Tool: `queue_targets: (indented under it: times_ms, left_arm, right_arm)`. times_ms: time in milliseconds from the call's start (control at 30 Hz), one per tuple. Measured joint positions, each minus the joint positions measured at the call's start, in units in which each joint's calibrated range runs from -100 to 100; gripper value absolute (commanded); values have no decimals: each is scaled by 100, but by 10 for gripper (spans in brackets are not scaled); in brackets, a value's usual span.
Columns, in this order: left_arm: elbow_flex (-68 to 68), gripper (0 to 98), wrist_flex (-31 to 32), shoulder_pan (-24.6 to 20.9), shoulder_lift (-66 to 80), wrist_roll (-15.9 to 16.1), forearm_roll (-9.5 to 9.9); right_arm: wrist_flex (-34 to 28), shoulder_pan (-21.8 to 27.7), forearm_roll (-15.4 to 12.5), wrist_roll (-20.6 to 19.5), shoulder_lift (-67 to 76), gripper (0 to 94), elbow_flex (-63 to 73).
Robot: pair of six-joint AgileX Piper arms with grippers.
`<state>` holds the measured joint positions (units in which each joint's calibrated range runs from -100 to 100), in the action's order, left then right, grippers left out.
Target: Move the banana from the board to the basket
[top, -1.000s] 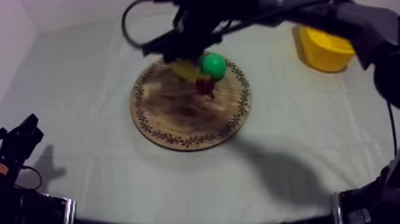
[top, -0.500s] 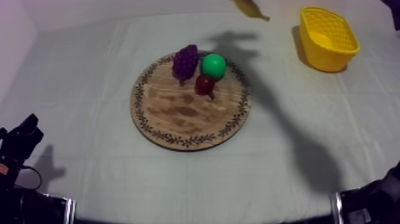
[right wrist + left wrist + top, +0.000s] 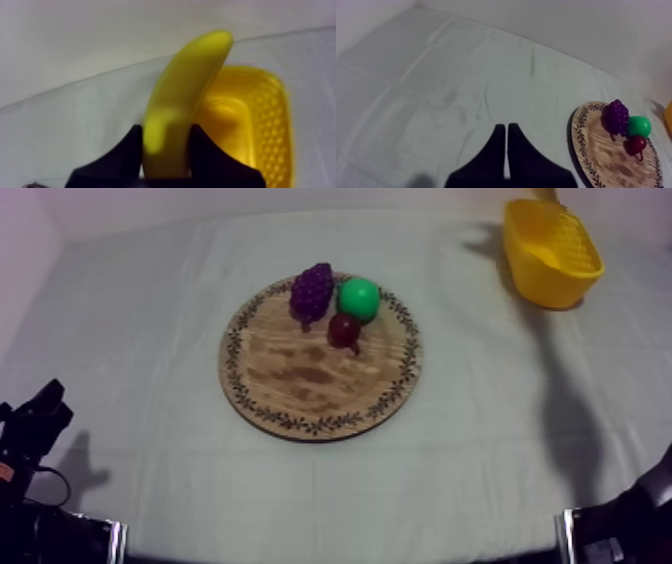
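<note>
Top view: a round wooden board with a patterned rim lies in the middle of the table under a grey-white cloth. 3 toy fruits sit together on the far part of the board: a purple bunch of grapes on the left, a round green fruit just beside it on the right, and a small red fruit touching the green one on its near side. The yellow basket stands at the far right of the table, well apart from the board. The left gripper rests low at the near left edge, away from the board.

Left wrist view: the left gripper's 2 black fingers lie pressed together as a narrow wedge with nothing between them, over bare cloth. The board with its 3 fruits lies off to the right of them.

Right wrist view: the right gripper is clamped on the yellow banana, 1 black finger on each side of its lower end. The banana stands nearly upright, leaning a little to the right, held in the air in front of the basket. The basket's perforated wall shows right behind it.
</note>
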<state>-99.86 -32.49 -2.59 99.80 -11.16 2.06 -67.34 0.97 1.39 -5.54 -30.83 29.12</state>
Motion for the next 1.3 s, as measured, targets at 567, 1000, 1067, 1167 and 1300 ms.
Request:
queue_targets:
  times_ms: [567, 1000, 1067, 1167, 1300]
  left_arm:
    - [0, 1, 0, 0, 0, 0, 0]
    - [0, 1, 0, 0, 0, 0, 0]
    - [0, 1, 0, 0, 0, 0, 0]
    - [0, 1, 0, 0, 0, 0, 0]
    - [0, 1, 0, 0, 0, 0, 0]
  right_arm:
    - [1052, 454, 256, 17, -245, 219, -1481]
    - [1247, 380, 313, -51, -281, 243, -1945]
    - [1284, 366, 313, -66, -260, 261, -2010]
    - [1326, 347, 330, -102, -247, 319, -2070]
    - [1338, 335, 372, -175, -247, 368, -2076]
